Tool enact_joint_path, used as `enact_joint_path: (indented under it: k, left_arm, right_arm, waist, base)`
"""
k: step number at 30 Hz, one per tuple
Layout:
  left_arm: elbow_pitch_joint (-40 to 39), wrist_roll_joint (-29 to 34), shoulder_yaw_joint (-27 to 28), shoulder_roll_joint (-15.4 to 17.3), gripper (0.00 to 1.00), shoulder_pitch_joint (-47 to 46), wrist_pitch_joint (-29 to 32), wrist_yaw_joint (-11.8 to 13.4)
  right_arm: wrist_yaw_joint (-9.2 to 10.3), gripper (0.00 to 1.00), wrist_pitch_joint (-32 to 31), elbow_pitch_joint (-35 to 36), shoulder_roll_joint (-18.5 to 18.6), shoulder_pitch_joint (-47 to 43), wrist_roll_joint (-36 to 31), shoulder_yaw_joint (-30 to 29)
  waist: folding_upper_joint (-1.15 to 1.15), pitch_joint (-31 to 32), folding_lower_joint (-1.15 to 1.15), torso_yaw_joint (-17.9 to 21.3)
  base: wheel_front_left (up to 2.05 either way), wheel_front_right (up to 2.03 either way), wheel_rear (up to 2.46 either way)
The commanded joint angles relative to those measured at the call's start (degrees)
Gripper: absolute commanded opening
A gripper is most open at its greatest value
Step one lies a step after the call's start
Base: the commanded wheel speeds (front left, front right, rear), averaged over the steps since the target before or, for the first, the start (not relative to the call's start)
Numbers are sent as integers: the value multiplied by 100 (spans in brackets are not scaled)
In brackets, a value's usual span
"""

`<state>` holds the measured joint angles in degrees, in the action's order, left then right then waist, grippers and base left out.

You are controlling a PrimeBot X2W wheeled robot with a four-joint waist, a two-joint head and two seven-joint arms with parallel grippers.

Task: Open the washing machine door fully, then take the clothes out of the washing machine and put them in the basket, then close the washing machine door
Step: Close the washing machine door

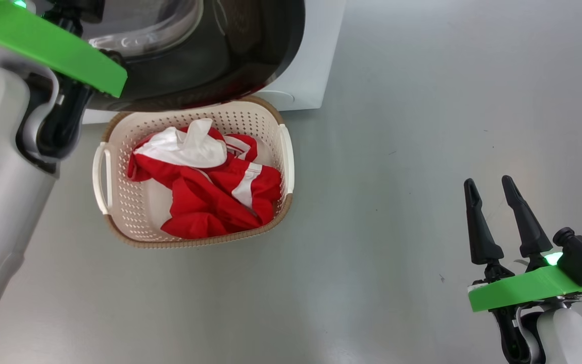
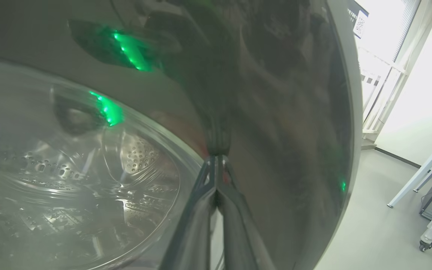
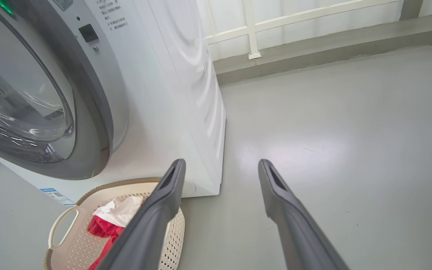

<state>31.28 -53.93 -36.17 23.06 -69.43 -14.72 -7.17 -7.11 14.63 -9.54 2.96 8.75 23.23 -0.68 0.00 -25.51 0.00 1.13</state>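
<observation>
The washing machine door (image 1: 250, 50) has a glossy black rim and a clear glass bowl, and it stands partly open on the white washing machine (image 3: 186, 93). In the left wrist view my left gripper (image 2: 216, 159) is shut, its tips touching the door's black rim (image 2: 276, 112) beside the glass (image 2: 69, 168), holding nothing. The basket (image 1: 286, 151) stands on the floor below the door with the red and white clothes (image 1: 205, 197) heaped inside. My right gripper (image 1: 488, 181) is open and empty over bare floor, well to the right of the basket. Basket (image 3: 69, 221) and clothes (image 3: 103, 228) sit left of its fingers.
Grey floor (image 1: 422, 101) stretches to the right of the machine. A raised ledge (image 3: 313, 56) with a white railing (image 3: 253, 30) runs behind it. Table legs and a wheeled stand (image 2: 426, 172) are off to the side in the left wrist view.
</observation>
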Motion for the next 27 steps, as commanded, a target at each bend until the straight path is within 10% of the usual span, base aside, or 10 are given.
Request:
enact_joint_path:
  k: [1, 27]
  left_arm:
    - [-116, 19, 221, 292, 0, -77, -28, -32]
    - [-660, 884, 1585, -178, 0, 2843, -28, -32]
  right_arm:
    - [-37, 100, 37, 140, -8, 68, 39, 137]
    - [-37, 100, 37, -24, 0, -376, -392, 55]
  waist:
    - [0, 23, 0, -26]
    - [0, 1102, 0, -602]
  base:
    - [0, 0, 0]
    - [0, 0, 0]
